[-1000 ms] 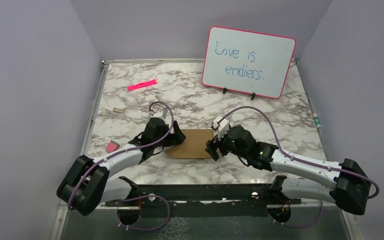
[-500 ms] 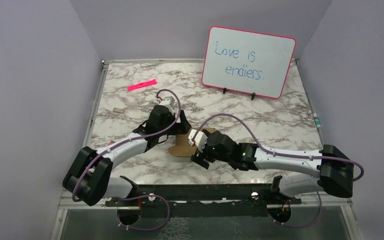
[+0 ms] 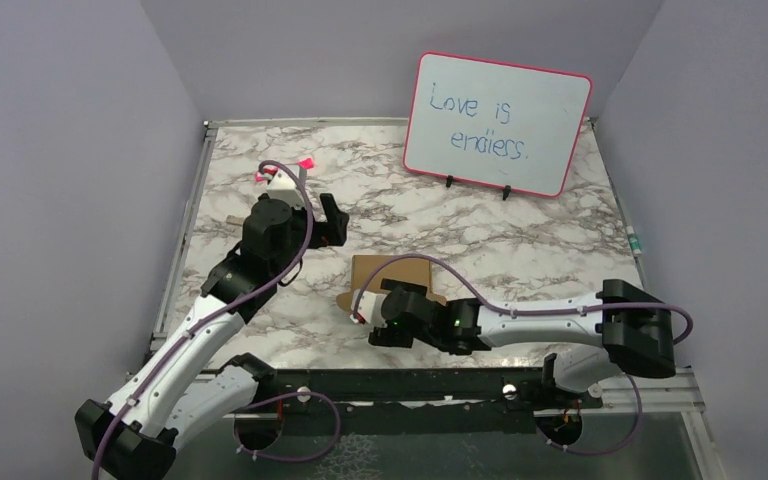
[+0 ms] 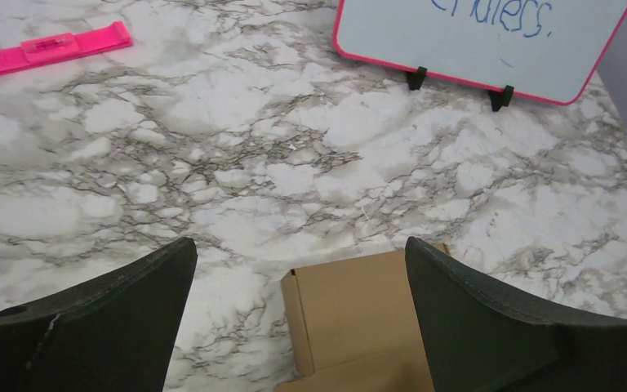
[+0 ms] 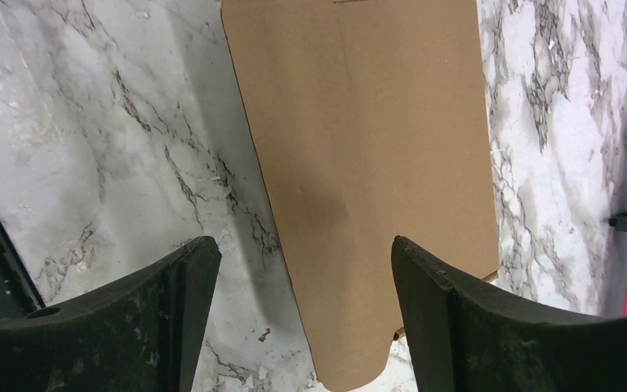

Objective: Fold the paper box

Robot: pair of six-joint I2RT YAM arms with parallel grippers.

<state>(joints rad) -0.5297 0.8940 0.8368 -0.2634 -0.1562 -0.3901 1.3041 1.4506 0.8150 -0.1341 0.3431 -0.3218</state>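
Observation:
The paper box (image 3: 380, 270) is a flat brown cardboard piece lying on the marble table (image 3: 520, 250), partly hidden by the right arm. My right gripper (image 3: 378, 322) hovers over its near left end, open. In the right wrist view a rounded flap of the box (image 5: 367, 163) lies beneath and between the fingertips (image 5: 408, 261), and nothing is clamped. My left gripper (image 3: 332, 225) is raised to the back left of the box, open and empty. Its wrist view looks down on the creased far edge of the box (image 4: 359, 318).
A pink-rimmed whiteboard (image 3: 498, 122) stands on clips at the back right and also shows as the whiteboard (image 4: 490, 33) in the left wrist view. A pink strip (image 4: 49, 49) lies at the back left, partly hidden behind the left arm from above. Purple walls enclose the table.
The left gripper has moved away from the box's left edge and risen back and to the left. The right gripper has swept left across the box to its near left end. The box has shifted slightly.

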